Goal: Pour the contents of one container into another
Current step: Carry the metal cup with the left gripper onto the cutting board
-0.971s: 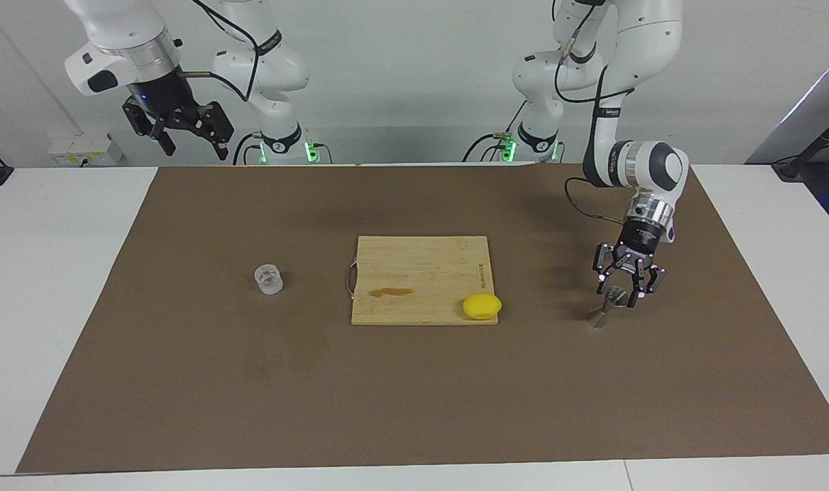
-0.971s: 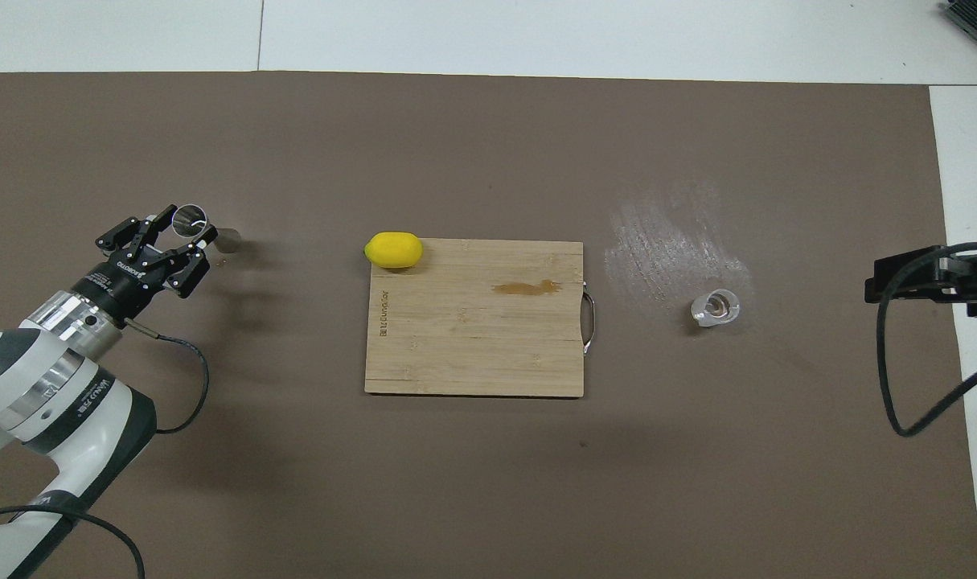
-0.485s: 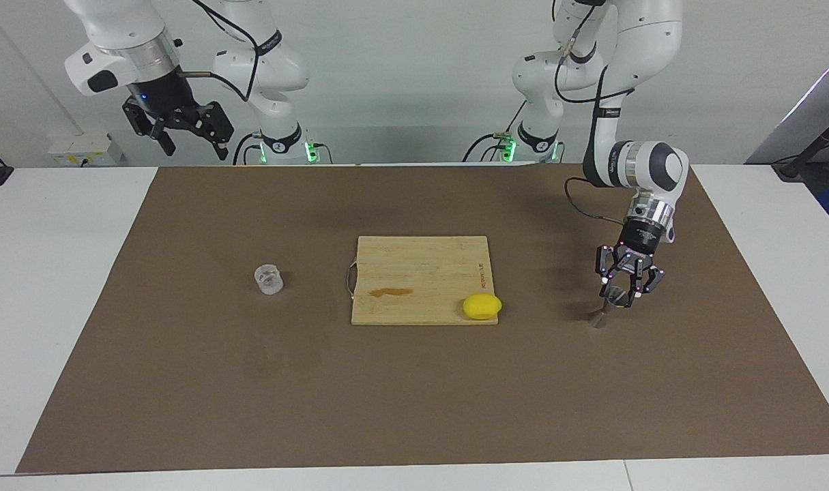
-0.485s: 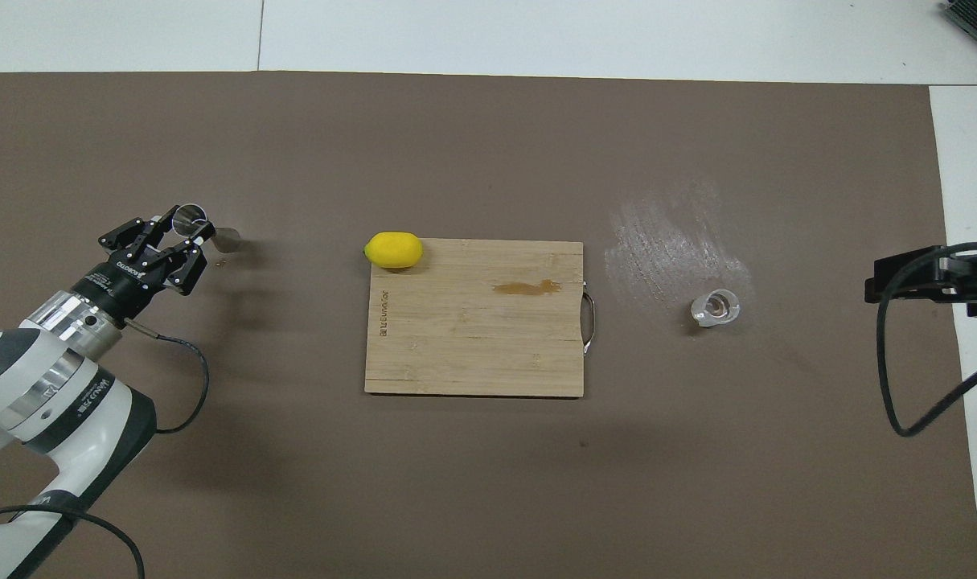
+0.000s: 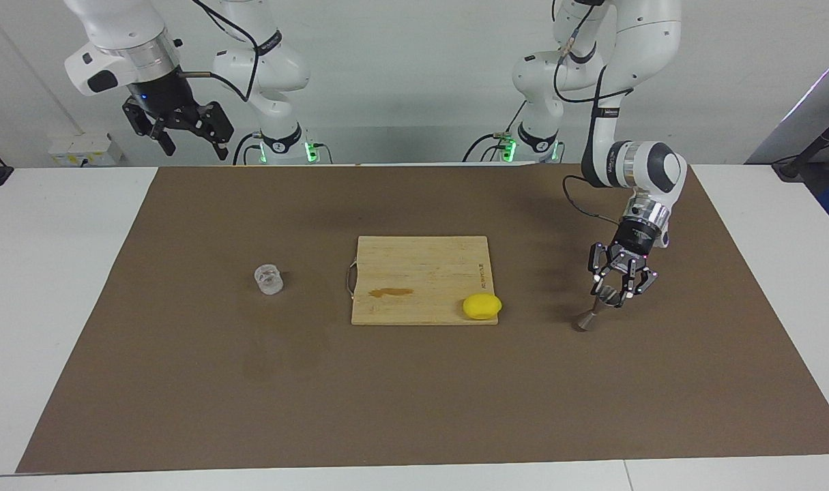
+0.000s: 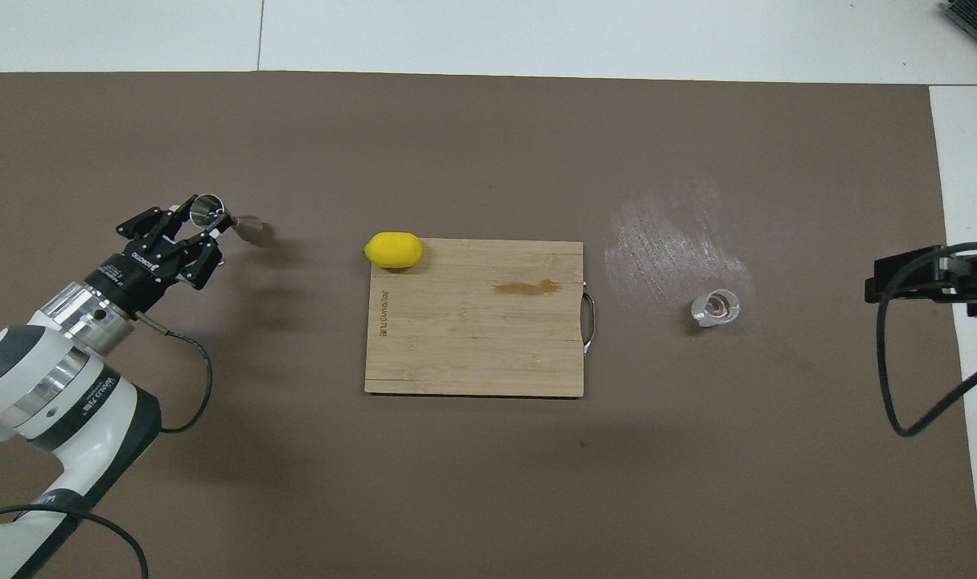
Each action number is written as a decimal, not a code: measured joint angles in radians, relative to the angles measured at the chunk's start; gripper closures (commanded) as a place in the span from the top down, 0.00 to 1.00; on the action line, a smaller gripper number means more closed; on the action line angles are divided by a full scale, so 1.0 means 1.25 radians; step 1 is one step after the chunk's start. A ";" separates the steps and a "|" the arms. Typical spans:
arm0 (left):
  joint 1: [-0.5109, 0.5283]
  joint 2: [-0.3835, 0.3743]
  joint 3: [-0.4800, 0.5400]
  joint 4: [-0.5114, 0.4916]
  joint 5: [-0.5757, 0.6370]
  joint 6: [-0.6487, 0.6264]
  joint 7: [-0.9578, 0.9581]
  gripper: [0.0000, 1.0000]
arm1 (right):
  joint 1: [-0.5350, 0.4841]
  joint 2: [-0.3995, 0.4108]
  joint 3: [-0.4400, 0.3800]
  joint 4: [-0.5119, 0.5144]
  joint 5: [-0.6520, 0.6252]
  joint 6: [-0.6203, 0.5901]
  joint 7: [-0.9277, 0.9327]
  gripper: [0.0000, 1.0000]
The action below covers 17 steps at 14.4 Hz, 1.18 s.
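Facing view: one cutting board (image 5: 421, 279) bears one lemon (image 5: 482, 306). One glass tumbler (image 5: 269, 279) stands toward the right arm's end; the left gripper (image 5: 612, 294) clamps one tilted steel jigger (image 5: 595, 310). The right gripper (image 5: 185, 136) waits raised, open.

Overhead view: the same single board (image 6: 474, 338), lemon (image 6: 393, 249), tumbler (image 6: 715, 308) and jigger (image 6: 223, 215).

Landmark: cutting board (image 5: 421, 279), mid-mat (image 5: 414, 402). I see lemon (image 5: 482, 306) on board corner toward left arm's end. Tilted jigger (image 5: 595, 308), gripped by left gripper (image 5: 612, 294), near that corner. Tumbler (image 5: 269, 279) apart toward right arm's end; right gripper (image 5: 182, 133) waits high, spread. Mat bare before and behind board.
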 measured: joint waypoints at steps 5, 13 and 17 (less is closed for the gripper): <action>-0.003 -0.023 -0.124 0.055 -0.001 -0.004 -0.045 0.00 | 0.000 0.000 0.000 0.000 0.000 0.000 0.000 1.00; -0.160 -0.010 -0.278 0.135 -0.066 0.212 -0.054 0.00 | 0.000 0.000 0.000 0.000 0.000 0.000 0.000 1.00; -0.284 0.034 -0.279 0.158 -0.110 0.279 -0.057 0.00 | 0.000 0.000 0.000 0.000 0.000 0.000 0.000 1.00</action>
